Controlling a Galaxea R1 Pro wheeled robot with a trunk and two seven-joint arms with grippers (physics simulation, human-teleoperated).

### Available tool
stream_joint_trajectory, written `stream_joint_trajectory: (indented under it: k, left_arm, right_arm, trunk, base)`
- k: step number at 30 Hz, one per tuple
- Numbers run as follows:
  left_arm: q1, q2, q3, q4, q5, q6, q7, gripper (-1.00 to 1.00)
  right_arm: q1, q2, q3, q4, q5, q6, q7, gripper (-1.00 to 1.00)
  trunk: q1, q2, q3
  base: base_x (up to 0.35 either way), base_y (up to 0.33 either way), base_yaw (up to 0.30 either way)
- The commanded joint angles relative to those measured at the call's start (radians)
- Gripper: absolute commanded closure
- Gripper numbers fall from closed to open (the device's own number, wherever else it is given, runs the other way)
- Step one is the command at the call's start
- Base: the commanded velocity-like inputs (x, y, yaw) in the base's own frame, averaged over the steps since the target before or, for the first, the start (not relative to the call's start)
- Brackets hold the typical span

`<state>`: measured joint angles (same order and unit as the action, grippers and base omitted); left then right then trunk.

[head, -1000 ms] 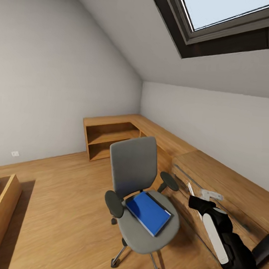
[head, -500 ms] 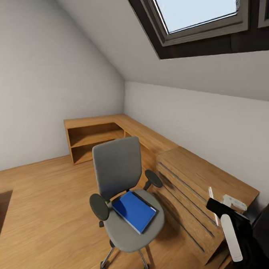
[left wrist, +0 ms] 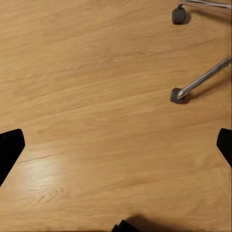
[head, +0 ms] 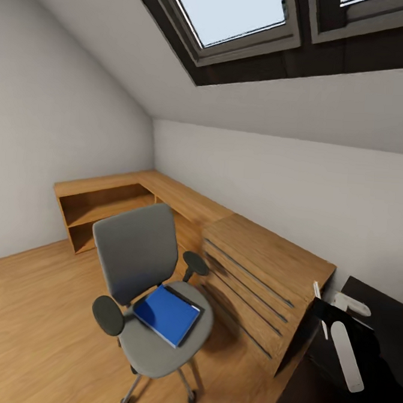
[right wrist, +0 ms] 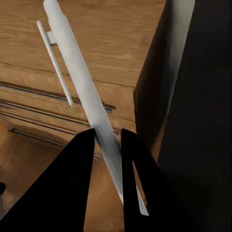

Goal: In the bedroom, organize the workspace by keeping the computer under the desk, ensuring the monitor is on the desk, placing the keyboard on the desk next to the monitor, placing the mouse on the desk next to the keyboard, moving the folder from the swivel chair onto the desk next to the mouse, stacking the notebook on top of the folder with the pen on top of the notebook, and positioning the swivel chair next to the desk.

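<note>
The swivel chair [head: 139,254], grey with black armrests, stands on the wooden floor left of centre in the head view. A blue folder [head: 167,314] lies flat on its seat. At the lower right, my right gripper [head: 321,311] is shut on the thin white pen [head: 317,289]. The right wrist view shows the pen [right wrist: 79,84] clamped between both dark fingers of this gripper [right wrist: 107,141]. The black top of the desk [head: 391,323] shows at the right edge, just beyond that gripper. My left gripper [left wrist: 116,147] is open over bare floor, near the chair's chrome legs [left wrist: 200,81].
A light-wood drawer chest [head: 263,269] stands between the chair and the desk, against the right-hand wall. A low wooden shelf unit [head: 102,203] runs along the wall into the corner. A sloped ceiling with skylights [head: 230,11] hangs overhead. Open floor lies left of the chair.
The whole view has swung to the right, so chair and chest sit further left and more of the desk's black top has come into view. My right gripper still holds the pen.
</note>
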<state>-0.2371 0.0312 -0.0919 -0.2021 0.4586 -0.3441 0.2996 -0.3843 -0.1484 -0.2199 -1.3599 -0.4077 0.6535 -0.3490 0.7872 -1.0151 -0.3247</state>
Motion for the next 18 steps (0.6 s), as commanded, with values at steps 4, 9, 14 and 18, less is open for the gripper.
stream_joint_trajectory:
  k: [4, 9, 14, 18]
  left_arm:
    - [-0.001, 0.001, -0.008, 0.0, 0.006, -0.003, 0.007, -1.0]
    - [-0.001, 0.001, -0.008, 0.0, 0.006, -0.003, 0.007, -1.0]
    - [-0.001, 0.001, -0.009, 0.0, 0.005, -0.004, 0.007, -1.0]
    - [-0.001, 0.001, -0.008, 0.0, 0.006, -0.004, 0.008, -1.0]
  right_arm:
    - [-0.001, 0.0, 0.009, 0.001, -0.01, 0.004, -0.006, 1.0]
    - [-0.001, 0.0, 0.02, 0.023, -0.007, 0.0, -0.004, 1.0]
    - [-0.001, -0.002, 0.031, 0.058, -0.005, -0.005, 0.0, 1.0]
    - [-0.003, -0.005, 0.034, 0.166, -0.004, -0.006, 0.001, 1.0]
  trunk:
    - [0.0, -0.001, -0.001]
    - [0.0, -0.001, -0.001]
    - [0.0, -0.001, -0.001]
    - [0.0, -0.001, -0.001]
  base:
    - [0.0, -0.298, -0.02]
    - [0.0, -0.171, -0.003]
    - [0.042, -0.163, 0.0]
    - [0.017, -0.055, 0.0]
